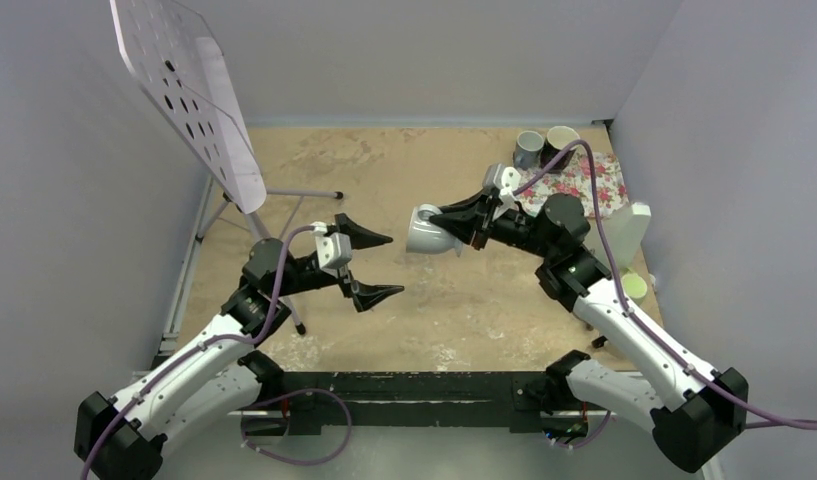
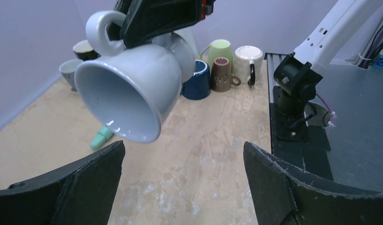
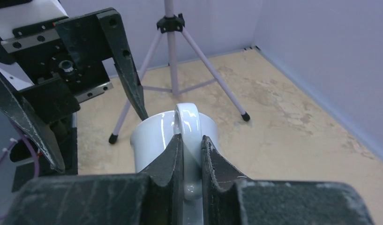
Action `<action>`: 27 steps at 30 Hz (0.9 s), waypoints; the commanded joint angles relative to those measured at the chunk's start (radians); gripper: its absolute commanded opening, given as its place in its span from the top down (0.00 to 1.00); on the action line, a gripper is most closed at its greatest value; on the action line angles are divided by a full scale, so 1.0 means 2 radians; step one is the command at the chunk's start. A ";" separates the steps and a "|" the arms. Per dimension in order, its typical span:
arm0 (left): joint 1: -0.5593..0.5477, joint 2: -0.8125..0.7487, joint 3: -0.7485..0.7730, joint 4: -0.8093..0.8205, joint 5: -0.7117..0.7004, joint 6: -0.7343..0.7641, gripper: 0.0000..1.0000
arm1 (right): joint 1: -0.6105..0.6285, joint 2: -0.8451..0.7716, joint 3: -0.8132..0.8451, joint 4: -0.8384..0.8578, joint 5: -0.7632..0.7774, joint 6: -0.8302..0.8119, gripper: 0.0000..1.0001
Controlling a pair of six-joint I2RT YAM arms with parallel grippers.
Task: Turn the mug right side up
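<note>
White mug (image 1: 429,232) was what the right gripper (image 1: 454,222) had hold of. Its two fingers were pressed in on the handle (image 3: 187,124) from either side, and the loop stuck up between them in the right wrist view. The cup body sat just past the fingertips, out ahead of the gripper. From the left wrist cam the mug looked lifted clear of the table (image 1: 454,300) and tipped over on its side. The rim was angled down and toward the left arm, so you could see straight into the bowl, and the handle was up top under the black fingers.

The left gripper (image 1: 394,265) was spread as wide as it goes and had nothing in it. The mug sat out in front of it, somewhat above the gap between its fingers and a bit to the left in its own view. The two were apart, not touching.

Other stuff: beyond the right gripper's fingers stood a lilac tripod (image 3: 173,56). It carried a perforated board (image 1: 184,90). Past the held mug, from the left gripper's side, a bunch of other cups (image 2: 222,65) were parked together against the wall, green, brown, white and navy ones among them. A small mint-green thing (image 2: 101,137) lay on the table below the mug's rim; I couldn't make out what it was. A floral cloth (image 1: 584,180) lay behind the right arm.
</note>
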State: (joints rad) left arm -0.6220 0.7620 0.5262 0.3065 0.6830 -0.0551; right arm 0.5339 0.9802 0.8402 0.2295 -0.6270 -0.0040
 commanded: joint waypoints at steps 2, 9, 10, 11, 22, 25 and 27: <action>-0.001 0.037 0.040 0.092 0.063 0.026 0.01 | 0.010 -0.024 -0.006 0.164 -0.016 0.079 1.00; -0.003 0.070 0.071 0.102 0.071 0.006 0.13 | 0.030 -0.016 -0.003 0.200 -0.014 0.103 1.00; -0.004 0.073 0.076 0.103 0.074 0.008 0.16 | 0.034 -0.015 -0.005 0.204 -0.009 0.103 1.00; -0.005 0.076 0.080 0.104 0.076 0.012 0.20 | 0.037 -0.014 -0.008 0.214 -0.005 0.105 1.00; -0.010 0.085 0.082 0.108 0.031 0.017 1.00 | 0.055 0.029 -0.017 0.276 0.000 0.130 1.00; -0.010 0.077 0.091 0.031 0.021 0.091 1.00 | 0.056 0.034 0.001 0.183 -0.004 0.096 0.93; -0.010 0.070 0.090 -0.044 0.023 0.187 1.00 | 0.056 0.036 0.026 0.077 0.019 0.061 0.60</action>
State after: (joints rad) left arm -0.6483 0.9257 0.6556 0.4126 0.7921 0.0593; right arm 0.6331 1.0584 0.8001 0.5922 -0.6125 0.2401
